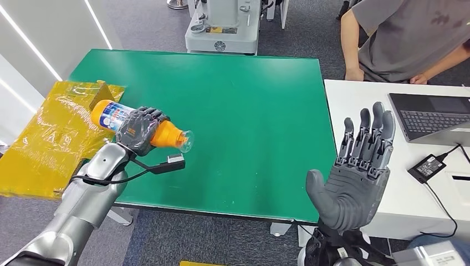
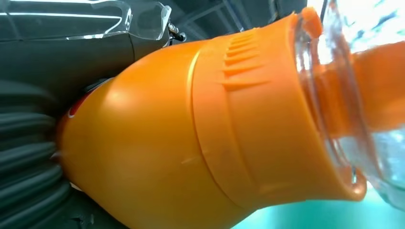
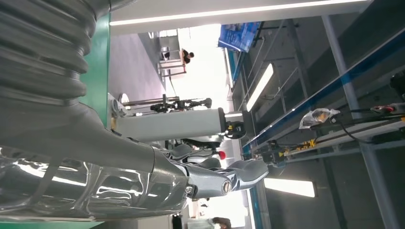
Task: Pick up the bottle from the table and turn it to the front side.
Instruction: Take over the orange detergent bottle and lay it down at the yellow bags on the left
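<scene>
An orange bottle (image 1: 166,134) with a blue-and-white label and a clear cap lies sideways in my left hand (image 1: 138,131), lifted over the left part of the green table (image 1: 249,111). My fingers wrap around its middle, and its clear cap points right. Up close in the left wrist view, the bottle (image 2: 191,138) shows its orange shoulder and clear cap. My right hand (image 1: 354,177) is raised at the table's right front corner, upright, fingers straight and apart, holding nothing. In the right wrist view the right hand (image 3: 210,176) shows its fingers extended.
A yellow wrapped box (image 1: 55,133) sits on the left end of the table. A white desk (image 1: 399,183) on the right carries a laptop (image 1: 432,116) and a power brick with cable (image 1: 427,166). A person (image 1: 404,39) sits behind that desk. A grey machine base (image 1: 221,27) stands beyond the table.
</scene>
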`<state>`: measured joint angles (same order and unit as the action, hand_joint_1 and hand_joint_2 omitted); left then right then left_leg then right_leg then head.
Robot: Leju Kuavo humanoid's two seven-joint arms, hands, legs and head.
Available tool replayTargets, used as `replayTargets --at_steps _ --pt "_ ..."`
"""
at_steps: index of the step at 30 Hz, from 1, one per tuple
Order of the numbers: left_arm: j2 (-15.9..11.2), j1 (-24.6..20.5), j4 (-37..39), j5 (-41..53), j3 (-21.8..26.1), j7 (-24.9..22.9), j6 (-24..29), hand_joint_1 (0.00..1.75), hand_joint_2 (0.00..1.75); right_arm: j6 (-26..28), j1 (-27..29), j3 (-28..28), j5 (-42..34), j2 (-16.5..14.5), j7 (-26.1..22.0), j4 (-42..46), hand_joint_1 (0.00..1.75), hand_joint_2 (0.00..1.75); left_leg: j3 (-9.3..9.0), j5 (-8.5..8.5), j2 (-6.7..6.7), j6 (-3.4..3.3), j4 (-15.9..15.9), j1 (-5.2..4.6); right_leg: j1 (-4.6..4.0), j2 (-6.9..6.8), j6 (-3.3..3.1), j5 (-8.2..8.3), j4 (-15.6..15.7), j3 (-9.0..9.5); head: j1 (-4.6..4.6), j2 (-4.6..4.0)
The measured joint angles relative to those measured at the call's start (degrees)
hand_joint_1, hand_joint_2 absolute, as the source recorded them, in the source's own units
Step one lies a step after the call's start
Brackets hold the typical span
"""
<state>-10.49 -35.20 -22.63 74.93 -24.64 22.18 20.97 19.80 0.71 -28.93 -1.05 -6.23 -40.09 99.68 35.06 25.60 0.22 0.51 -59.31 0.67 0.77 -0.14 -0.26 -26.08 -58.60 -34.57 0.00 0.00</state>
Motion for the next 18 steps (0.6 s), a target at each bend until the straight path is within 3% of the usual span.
replayTargets --at_steps 18 --pt "-6.7 -0.7 5.2 3.0 -0.3 -9.3 0.4 1.75 1.75 0.5 2.4 -0.4 1.5 0.6 0.0 1.7 0.00 1.75 0.01 0.00 0.02 0.00 0.1 0.00 0.00 0.02 -0.02 -0.02 0.0 -0.01 -0.01 0.00"
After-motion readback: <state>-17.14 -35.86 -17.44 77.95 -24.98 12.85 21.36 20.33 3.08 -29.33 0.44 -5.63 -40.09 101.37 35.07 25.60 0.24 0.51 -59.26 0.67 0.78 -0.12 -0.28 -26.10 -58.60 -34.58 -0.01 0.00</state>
